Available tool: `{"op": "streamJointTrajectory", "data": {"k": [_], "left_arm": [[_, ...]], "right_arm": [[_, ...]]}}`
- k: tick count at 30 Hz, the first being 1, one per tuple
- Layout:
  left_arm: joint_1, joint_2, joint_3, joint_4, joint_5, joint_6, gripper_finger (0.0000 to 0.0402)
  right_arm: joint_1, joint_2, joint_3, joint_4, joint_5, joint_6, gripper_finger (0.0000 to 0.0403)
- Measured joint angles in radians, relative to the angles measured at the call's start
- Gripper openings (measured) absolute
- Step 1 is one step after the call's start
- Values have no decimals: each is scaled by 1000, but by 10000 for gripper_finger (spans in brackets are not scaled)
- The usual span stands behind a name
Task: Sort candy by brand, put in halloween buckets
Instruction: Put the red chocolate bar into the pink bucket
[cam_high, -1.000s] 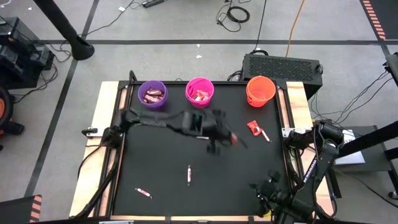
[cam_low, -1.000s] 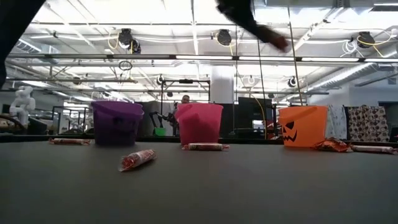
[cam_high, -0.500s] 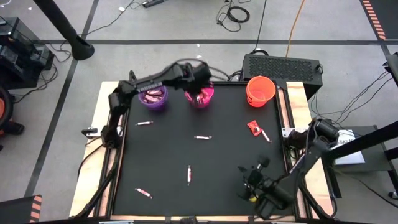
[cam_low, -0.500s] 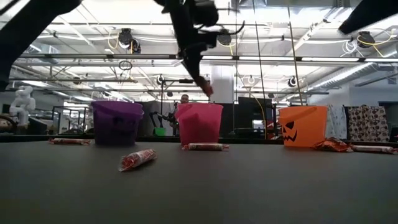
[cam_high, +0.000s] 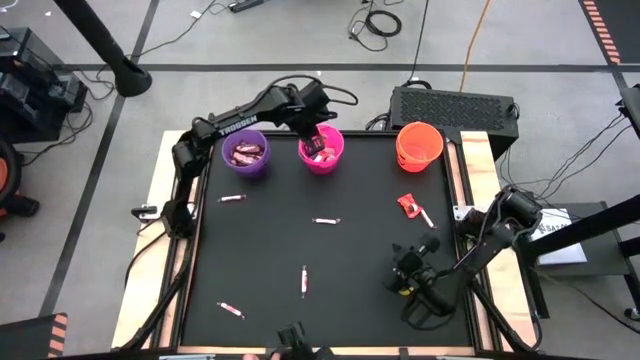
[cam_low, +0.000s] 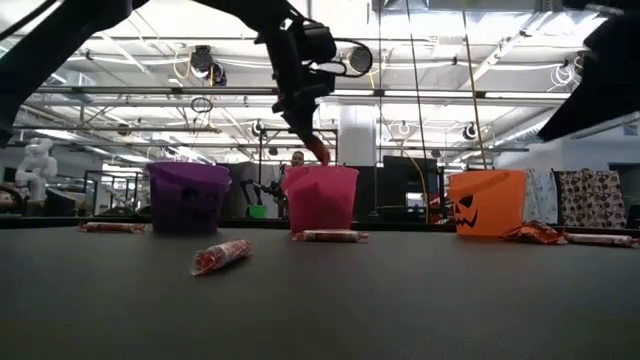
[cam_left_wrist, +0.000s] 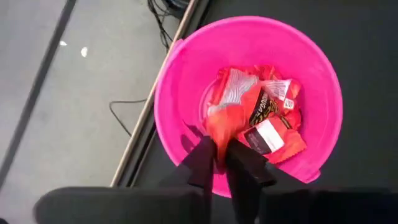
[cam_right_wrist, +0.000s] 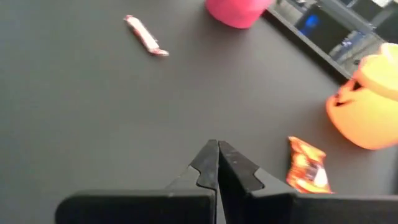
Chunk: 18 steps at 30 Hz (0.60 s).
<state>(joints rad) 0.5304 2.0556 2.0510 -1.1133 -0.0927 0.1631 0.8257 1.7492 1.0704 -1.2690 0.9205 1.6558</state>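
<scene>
A robot lab in a big open industrial hall.

The black work table (cam_high: 330, 250) stands on a grey concrete floor (cam_high: 80, 200) marked with dark tape lines, and loose cables (cam_high: 380, 20) trail across that floor behind it. A black box with a vented top (cam_high: 452, 105) sits by the table's far edge. Seen level across the table, the room runs deep under a high ceiling of beams, pipes and strip lights (cam_low: 440, 95). Farther back stand dark frames and racks (cam_low: 110, 185), a white humanoid figure (cam_low: 36, 160) and a person (cam_low: 298, 159) among the equipment.
</scene>
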Motion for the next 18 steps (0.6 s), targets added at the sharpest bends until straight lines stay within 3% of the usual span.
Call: {"op": "streamJointTrajectory", "data": {"k": [7,9,11,16,18], "left_arm": [[-21,-3,1,26,-123,1,123],[-25,-3,1,41,-116,-1,142],[-34,-3,1,51,-13,-10,157],[-115,15,3,98,436,35,168],[-178,38,2,113,501,96,168]], "right_arm": [[67,-116,0,-139,-67,139,0],[97,-127,1,-138,-56,167,0],[126,-122,1,-131,-41,203,0],[171,-88,1,-120,-13,248,0],[179,-90,1,-126,-13,253,0]]}}
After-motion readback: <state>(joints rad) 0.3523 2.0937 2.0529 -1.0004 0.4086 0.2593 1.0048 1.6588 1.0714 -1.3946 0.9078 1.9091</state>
